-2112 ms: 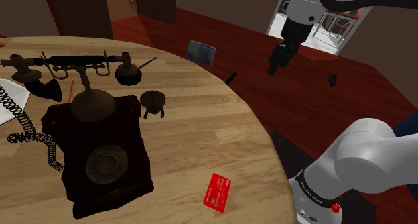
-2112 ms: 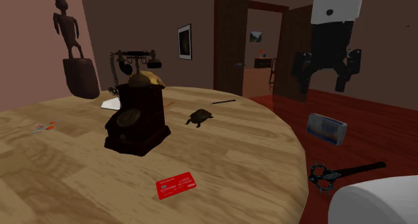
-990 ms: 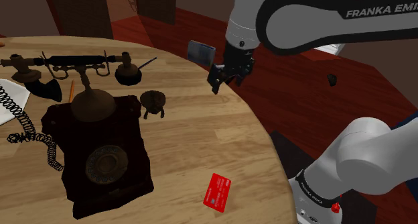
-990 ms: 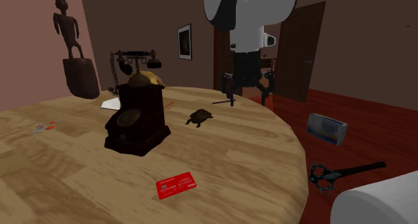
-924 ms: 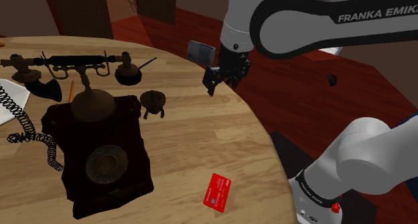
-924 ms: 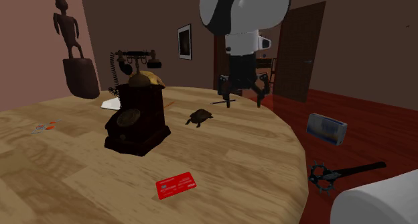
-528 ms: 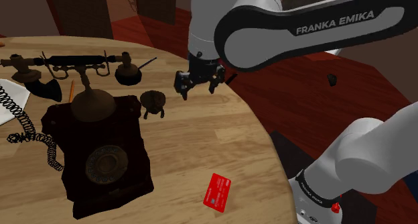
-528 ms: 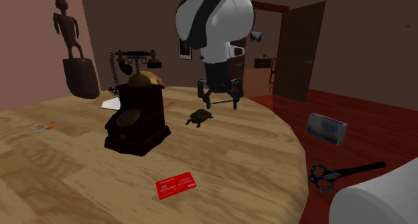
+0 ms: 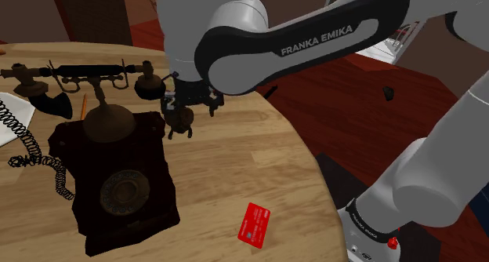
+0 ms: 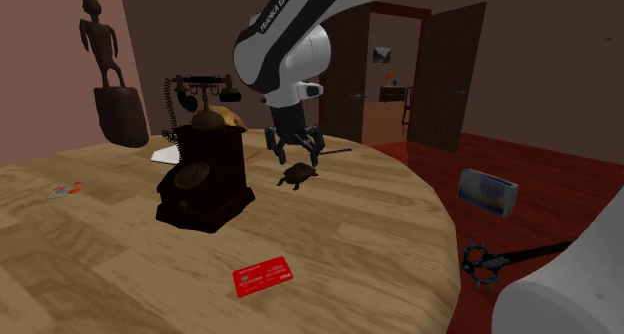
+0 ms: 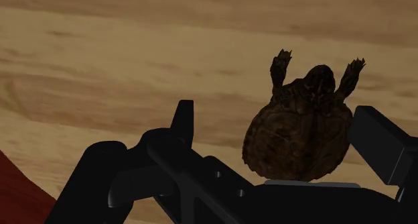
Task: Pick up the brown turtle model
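FRANKA EMIKA arm [image 9: 313,41] newly above turtle [image 9: 179,124]

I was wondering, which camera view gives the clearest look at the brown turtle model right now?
The wrist view: the turtle appears close up, shell, head and front legs distinct. In the shoulder view the gripper hangs just above it, hiding part. The second exterior view shows it small and dark.

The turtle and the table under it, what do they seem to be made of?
Turtle: dark brown and matte, with a rough, mottled shell. It could be carved wood or resin; the look leaves it open.
Table: light wood, judging by the long streaked grain lines, with a smooth, dull finish.
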Robot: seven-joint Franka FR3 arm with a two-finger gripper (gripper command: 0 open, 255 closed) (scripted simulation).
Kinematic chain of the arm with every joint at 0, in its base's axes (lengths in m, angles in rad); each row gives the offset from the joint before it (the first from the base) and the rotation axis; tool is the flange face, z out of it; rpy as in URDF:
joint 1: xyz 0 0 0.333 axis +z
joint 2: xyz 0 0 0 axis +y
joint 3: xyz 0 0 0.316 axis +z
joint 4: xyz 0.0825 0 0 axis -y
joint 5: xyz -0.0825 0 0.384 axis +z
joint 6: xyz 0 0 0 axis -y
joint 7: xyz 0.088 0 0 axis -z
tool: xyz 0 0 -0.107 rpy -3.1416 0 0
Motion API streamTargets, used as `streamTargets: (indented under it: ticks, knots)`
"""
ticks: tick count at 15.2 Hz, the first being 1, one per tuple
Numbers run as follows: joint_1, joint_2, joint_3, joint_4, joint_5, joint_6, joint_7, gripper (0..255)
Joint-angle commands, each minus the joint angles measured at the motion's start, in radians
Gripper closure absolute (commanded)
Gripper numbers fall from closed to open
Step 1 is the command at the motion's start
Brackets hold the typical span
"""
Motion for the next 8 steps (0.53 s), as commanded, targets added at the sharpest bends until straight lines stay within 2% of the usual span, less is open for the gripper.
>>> streamTargets:
  ticks: [1, 2, 8]
  knots:
    - [0.025, 0.1, 0.005, 0.088, -0.077, -0.018, 0.092, 0]
    - [0.043, 0.146, 0.002, 0.132, -0.109, -0.031, 0.128, 0]
    - [0.054, 0.18, -0.012, 0.093, -0.142, 0.032, 0.162, 0]
